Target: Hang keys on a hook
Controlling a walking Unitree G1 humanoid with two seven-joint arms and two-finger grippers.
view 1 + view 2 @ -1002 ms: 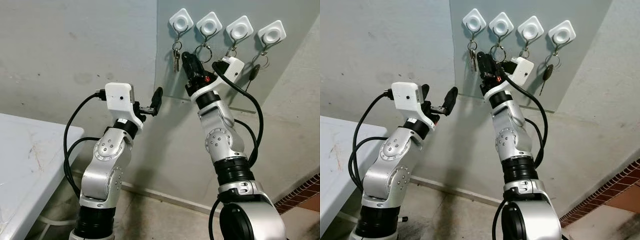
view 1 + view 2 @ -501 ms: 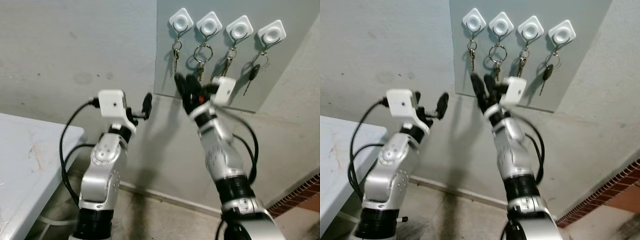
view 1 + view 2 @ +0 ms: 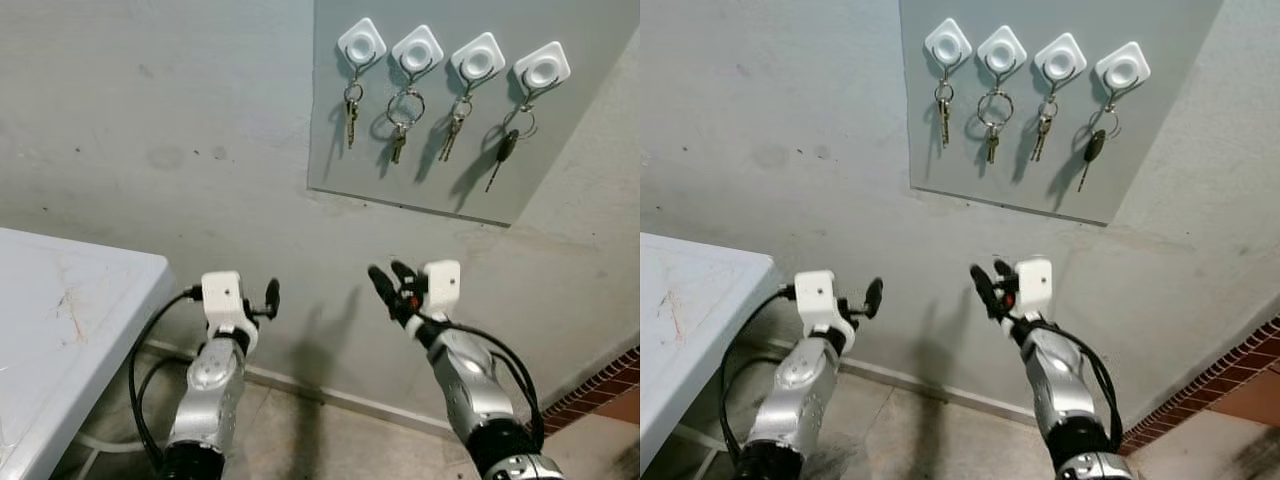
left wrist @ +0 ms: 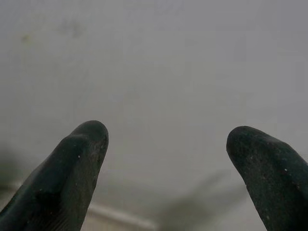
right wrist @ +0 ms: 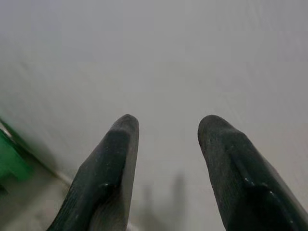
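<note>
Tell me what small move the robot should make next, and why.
Probably just let both arms settle down. All four white hooks on the grey board carry keys, and the right gripper and left gripper are open and empty, below the board.

A grey panel (image 3: 520, 195) was fixed flat against the wall (image 3: 160, 120) in the upper right of the frame, and it carried four white diamond-shaped hooks (image 3: 361, 43) in a row along its top edge. Each hook bore something: from the leftmost hung a small bunch of keys (image 3: 351, 112), from the second a large ring with a key (image 3: 402, 122), from the third another key bunch (image 3: 452, 124), and from the rightmost a black-headed key (image 3: 503, 152) on a ring (it hung slightly tilted). At the lower left of the frame stood a white table (image 3: 60, 320), its top scuffed with faint marks. Bare floor (image 3: 290, 430) ran along the bottom.
</note>
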